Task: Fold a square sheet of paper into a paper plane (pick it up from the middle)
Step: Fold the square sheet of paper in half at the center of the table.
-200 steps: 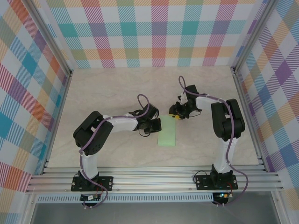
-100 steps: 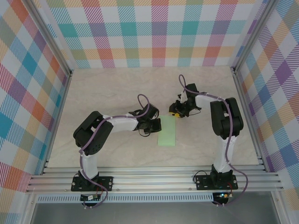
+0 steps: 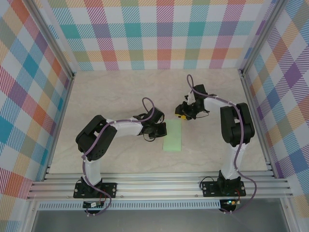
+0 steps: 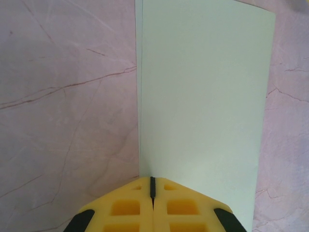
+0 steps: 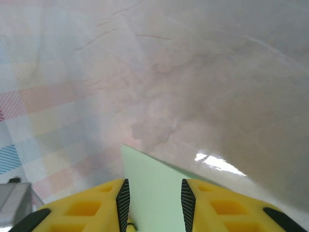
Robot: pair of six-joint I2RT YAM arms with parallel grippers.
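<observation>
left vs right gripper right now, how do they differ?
The left gripper is shut, fingertips pressed together; the right gripper is open, with a clear gap. The left sits at a long edge of the folded paper; the right is at the paper's far short end, a corner showing between its fingers. Both have yellow fingers and point at the same paper.
</observation>
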